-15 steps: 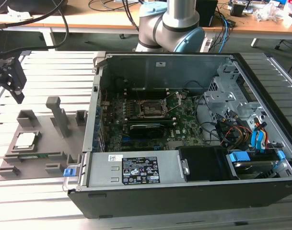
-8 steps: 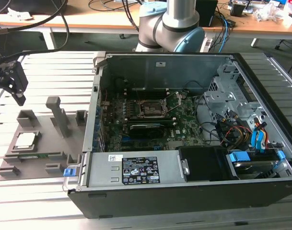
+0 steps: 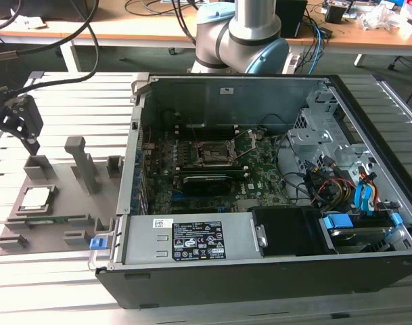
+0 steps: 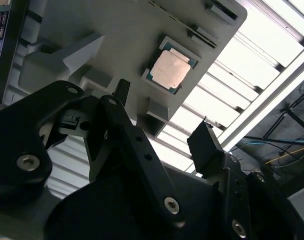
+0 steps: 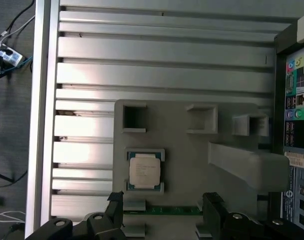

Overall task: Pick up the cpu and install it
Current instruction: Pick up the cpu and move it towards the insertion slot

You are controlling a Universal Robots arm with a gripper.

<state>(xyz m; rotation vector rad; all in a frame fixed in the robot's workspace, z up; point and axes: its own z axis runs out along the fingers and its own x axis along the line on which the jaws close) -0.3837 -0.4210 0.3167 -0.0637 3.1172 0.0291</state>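
Black hand (image 5: 163, 200) spread open, empty, hovering near cpu (image 5: 145, 170); cpu flat in grey holder (image 5: 191, 165), nine o'clock of computer case (image 3: 273, 288) in exterior view; likely light, stiff, fragile; grip opposite edges.

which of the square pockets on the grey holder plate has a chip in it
The one closest to the open hand: it holds the cpu. The three pockets in the row beyond it on the holder plate are hollow.

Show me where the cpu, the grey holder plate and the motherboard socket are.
cpu (image 5: 145, 170), first wrist view, middle of its metal top.
grey holder plate (image 5: 186, 155), first wrist view, bare flat surface.
motherboard socket (image 3: 214, 154), exterior view, its centre.
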